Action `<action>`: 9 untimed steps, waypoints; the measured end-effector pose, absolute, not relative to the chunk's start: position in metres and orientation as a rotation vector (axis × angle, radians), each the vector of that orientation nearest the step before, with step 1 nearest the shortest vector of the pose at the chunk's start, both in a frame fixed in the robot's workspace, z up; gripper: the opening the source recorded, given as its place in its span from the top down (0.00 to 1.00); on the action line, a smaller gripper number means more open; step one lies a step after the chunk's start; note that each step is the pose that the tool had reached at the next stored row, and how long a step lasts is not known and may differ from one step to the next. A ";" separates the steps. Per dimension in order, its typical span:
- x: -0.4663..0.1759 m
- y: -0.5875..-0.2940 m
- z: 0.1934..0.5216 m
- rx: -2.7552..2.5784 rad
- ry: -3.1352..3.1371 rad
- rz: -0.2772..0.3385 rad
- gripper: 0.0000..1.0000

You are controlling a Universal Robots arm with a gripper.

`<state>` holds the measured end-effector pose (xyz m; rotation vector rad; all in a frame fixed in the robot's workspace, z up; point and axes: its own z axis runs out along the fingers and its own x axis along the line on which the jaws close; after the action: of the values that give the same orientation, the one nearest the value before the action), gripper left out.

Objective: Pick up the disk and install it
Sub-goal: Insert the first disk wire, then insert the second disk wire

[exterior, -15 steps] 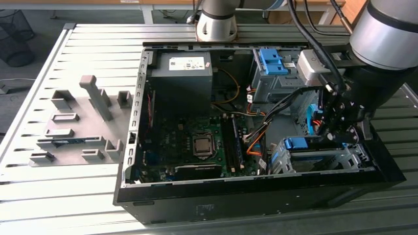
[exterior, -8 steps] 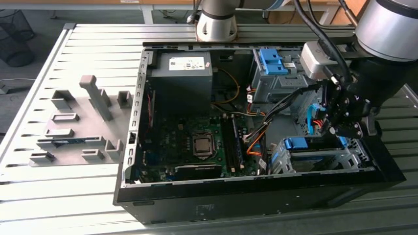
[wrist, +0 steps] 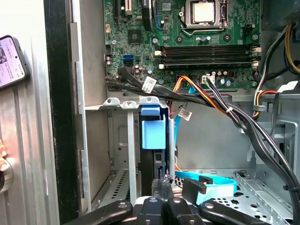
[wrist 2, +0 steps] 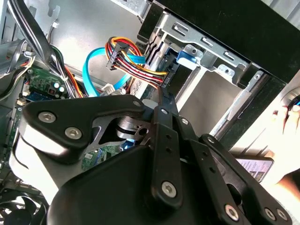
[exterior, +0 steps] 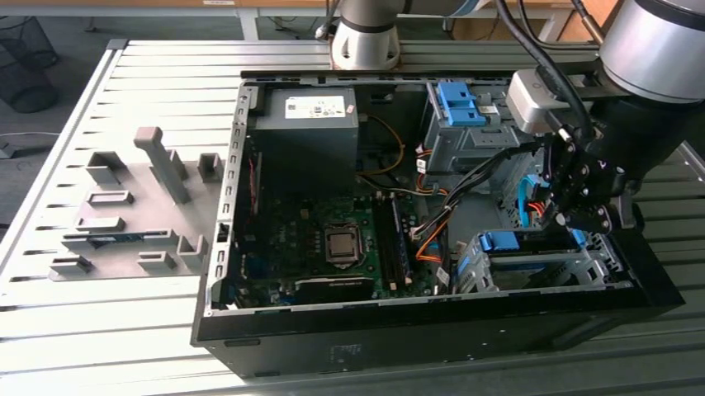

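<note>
Exterior view: the gripper (exterior: pixel 580 221) hangs inside the open computer case (exterior: pixel 441 330), above the drive cage (exterior: pixel 529 264) at the exterior view's right; the disk (exterior: pixel 518 242), with its blue frame, sits in that cage.
First wrist view: the disk (wrist: pixel 153 131) stands in the cage slot, just beyond the gripper (wrist: pixel 164 199).
Second wrist view: the gripper (wrist 2: pixel 159 105) fingers meet, clenched on nothing; cables (wrist 2: pixel 136 63) lie near.

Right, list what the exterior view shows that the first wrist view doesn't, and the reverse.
Exterior view: the grey fixtures on the slatted table.
First wrist view: a phone lying outside the computer case.
Both: the motherboard inside the open computer case.
</note>
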<state>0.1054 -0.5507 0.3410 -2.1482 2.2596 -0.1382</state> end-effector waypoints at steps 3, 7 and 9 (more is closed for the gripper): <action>0.105 -0.551 0.341 -2.148 2.260 -0.138 0.89; 0.105 -0.551 0.341 -2.148 2.260 -0.138 0.89; 0.105 -0.551 0.341 -2.148 2.260 -0.138 0.89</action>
<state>0.1054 -0.5507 0.3413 -2.1482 2.2595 -0.1381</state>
